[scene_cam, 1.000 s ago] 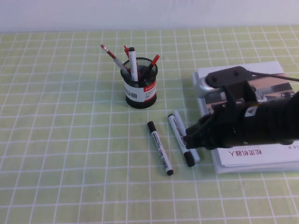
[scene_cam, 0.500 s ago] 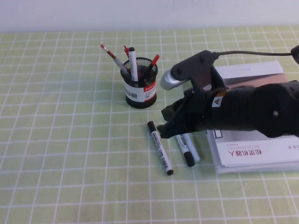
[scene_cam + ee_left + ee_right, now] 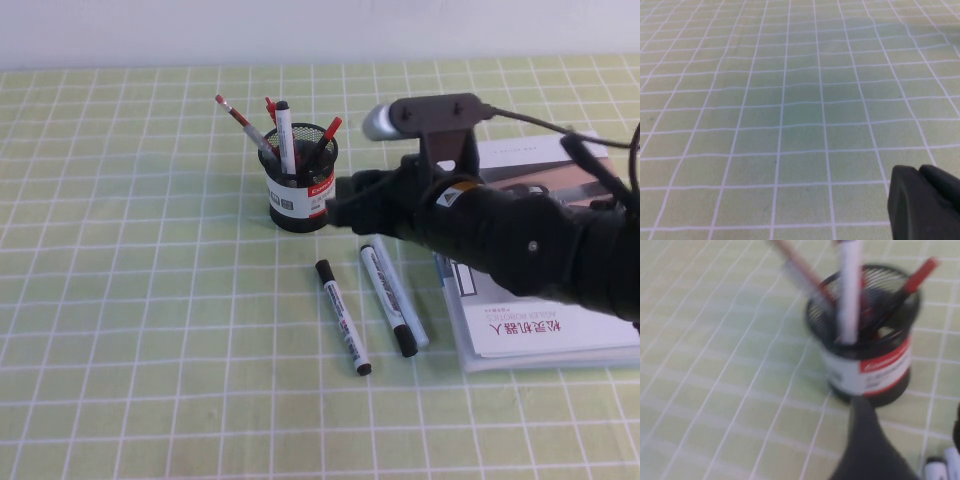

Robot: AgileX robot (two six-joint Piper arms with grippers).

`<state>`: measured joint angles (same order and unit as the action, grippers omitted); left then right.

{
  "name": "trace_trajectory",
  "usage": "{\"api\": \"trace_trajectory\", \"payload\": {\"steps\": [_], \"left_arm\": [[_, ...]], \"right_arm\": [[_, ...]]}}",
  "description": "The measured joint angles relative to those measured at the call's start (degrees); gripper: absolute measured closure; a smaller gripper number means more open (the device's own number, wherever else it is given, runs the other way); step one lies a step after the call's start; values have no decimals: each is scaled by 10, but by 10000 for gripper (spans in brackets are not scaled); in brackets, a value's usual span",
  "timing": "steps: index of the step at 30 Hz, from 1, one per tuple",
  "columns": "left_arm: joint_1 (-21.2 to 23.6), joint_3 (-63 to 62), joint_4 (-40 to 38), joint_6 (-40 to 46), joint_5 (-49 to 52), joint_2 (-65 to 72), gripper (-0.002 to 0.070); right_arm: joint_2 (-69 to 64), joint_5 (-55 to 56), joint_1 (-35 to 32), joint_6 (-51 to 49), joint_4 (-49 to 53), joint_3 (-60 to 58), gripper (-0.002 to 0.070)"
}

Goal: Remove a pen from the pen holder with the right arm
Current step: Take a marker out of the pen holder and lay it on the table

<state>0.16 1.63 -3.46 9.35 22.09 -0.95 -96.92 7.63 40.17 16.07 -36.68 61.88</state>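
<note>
Two markers (image 3: 342, 317) (image 3: 388, 296) beside booklet (image 3: 545, 335), near holder (image 3: 302, 200)

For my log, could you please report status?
Right gripper open, empty, beside pen holder; pens inside. Left gripper over mat. Two markers lie nearby.

The green, white-gridded bench (image 3: 120, 300) carries an upright black mesh pen holder (image 3: 300, 205). Near it lie two markers of about the same length (image 3: 388, 298), apart, with a white booklet (image 3: 540, 335) beside them.
</note>
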Motion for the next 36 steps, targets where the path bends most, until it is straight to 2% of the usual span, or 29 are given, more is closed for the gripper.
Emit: {"api": "trace_trajectory", "payload": {"steps": [2, 6, 9, 13, 16, 24, 36], "left_arm": [[0, 0, 0, 0, 0, 0, 681], [0, 0, 0, 0, 0, 0, 681], [0, 0, 0, 0, 0, 0, 681], [0, 0, 0, 0, 0, 0, 681], [0, 0, 0, 0, 0, 0, 681], [0, 0, 0, 0, 0, 0, 681], [0, 0, 0, 0, 0, 0, 681]], "right_arm": [[-15, 46, 0, 0, -54, 0, 329], [-34, 96, -9, -63, -102, 0, 301], [-46, 102, -31, -187, -59, 1, 297], [-62, 103, -62, -386, 50, 1, 295], [-71, 102, -70, -466, 112, 6, 295], [-75, 77, -69, -526, 218, 54, 295], [-141, 8, -66, -537, 223, 160, 298]]}}
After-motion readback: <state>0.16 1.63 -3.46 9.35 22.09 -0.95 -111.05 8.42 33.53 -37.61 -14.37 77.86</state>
